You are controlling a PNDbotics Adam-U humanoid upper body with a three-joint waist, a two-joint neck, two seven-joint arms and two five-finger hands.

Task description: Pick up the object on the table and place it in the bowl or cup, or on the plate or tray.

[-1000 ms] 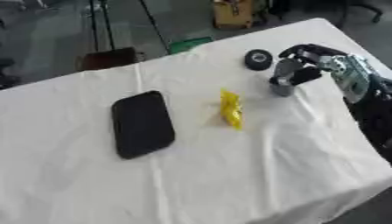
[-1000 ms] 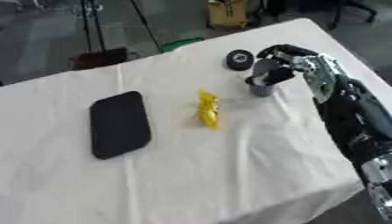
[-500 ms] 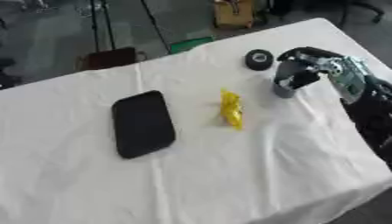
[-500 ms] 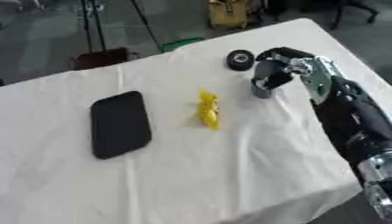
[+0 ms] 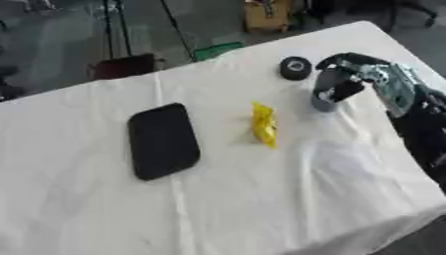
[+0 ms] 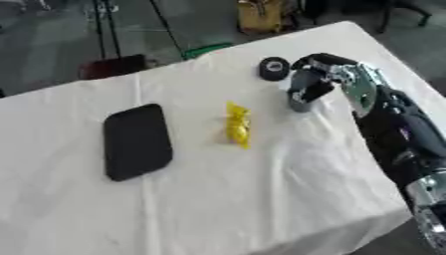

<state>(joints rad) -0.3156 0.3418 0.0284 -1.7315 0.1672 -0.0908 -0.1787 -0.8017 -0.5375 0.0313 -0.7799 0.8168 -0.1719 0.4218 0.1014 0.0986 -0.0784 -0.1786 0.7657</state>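
Looking at where things stand, I'd say the job has barely got going. The white tablecloth (image 5: 261, 199) covers the whole table, soft fabric with creases running through it and a rumpled patch toward the right. The black tray (image 5: 162, 141) is a flat rounded rectangle, matte, lying on the left half of the cloth with nothing on it.

The right arm (image 6: 400, 134) comes in from the right side, black shell with silver parts. Its right hand (image 6: 324, 79) is at the far right of the table with its fingers curled around a small grey cup (image 6: 300, 102), which looks like a smooth, short cylinder. From here I can't tell whether the cup is lifted or sitting on the cloth. No left hand shows in either view.

Just behind the cup there's a black roll of tape (image 5: 295, 67), a chunky ring shape with a pale hole in the middle, close to the hand but apart from it.

The thing to pick up seems to be the grey cup; the yellow packet (image 5: 264, 124) is small, crinkly, shiny like a wrapper, elongated, lying mid-table between the tray and the cup and touching neither. So nothing has been placed yet. My guess is the cup has to go on the tray, and all of that is left to do.
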